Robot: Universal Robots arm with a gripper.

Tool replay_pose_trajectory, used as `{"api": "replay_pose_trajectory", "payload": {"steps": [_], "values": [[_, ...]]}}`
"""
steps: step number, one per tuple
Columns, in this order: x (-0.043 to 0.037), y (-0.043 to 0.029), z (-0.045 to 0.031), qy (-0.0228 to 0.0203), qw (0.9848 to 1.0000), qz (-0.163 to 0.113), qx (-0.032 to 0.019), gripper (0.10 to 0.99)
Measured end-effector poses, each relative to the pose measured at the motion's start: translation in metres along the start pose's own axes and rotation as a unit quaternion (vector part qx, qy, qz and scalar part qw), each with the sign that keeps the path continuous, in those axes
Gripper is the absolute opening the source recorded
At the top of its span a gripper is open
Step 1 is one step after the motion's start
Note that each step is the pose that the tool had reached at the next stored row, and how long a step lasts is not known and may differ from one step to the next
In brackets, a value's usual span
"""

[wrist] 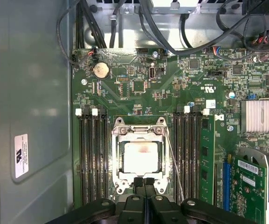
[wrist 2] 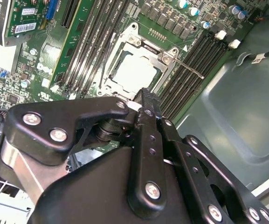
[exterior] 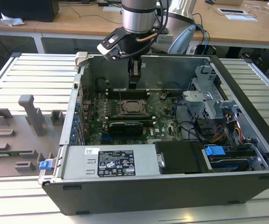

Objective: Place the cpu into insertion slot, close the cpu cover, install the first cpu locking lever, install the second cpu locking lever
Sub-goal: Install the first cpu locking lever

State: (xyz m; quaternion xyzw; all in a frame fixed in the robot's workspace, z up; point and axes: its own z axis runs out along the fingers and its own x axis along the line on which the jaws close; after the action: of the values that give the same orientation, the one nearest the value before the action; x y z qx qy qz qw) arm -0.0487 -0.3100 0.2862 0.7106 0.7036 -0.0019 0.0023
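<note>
My black metal gripper (wrist: 143, 184) hung with its two ribbed fingers pressed flat together, gripping nothing. Its tips hung above one edge of the insertion slot (wrist: 119, 187), the square silver-bordered socket on the green motherboard (wrist: 139, 93), without touching it.

In that slot lay the cpu (wrist: 141, 157), a flat square chip with a dull, faintly smudged silver top. The cpu cover (wrist: 118, 158), a thin silver frame plate, lay flat down around the chip, whose metal top showed through its big window.

A thin, straight silver wire lever (wrist: 174, 163) slanted away from one side of the slot, out over the neighbouring long black memory slots (wrist: 188, 158). A matching bank of these ridged slots flanked the slot's other side.

Farther from the slot sat a round, shiny coin battery (wrist: 100, 70) and a finned silver heatsink (wrist: 260, 115). The smooth grey steel case wall (wrist: 31, 93) rose beyond the memory slots.
</note>
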Motion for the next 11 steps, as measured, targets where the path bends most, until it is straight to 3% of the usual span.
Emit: {"api": "replay_pose_trajectory", "payload": {"steps": [4, 6, 9, 10, 11], "values": [[0.0000, 0.0000, 0.0000, 0.0000, 0.9994, -0.033, -0.0002, 0.106], [0.0000, 0.0000, 0.0000, 0.0000, 0.9983, -0.059, -0.0003, 0.106], [0.0000, 0.0000, 0.0000, 0.0000, 0.9953, -0.097, -0.0006, 0.106], [0.0000, 0.0000, 0.0000, 0.0001, 0.9935, -0.114, -0.0007, 0.106], [0.0000, 0.0000, 0.0000, 0.0001, 0.9902, -0.140, -0.0008, 0.106]]}}
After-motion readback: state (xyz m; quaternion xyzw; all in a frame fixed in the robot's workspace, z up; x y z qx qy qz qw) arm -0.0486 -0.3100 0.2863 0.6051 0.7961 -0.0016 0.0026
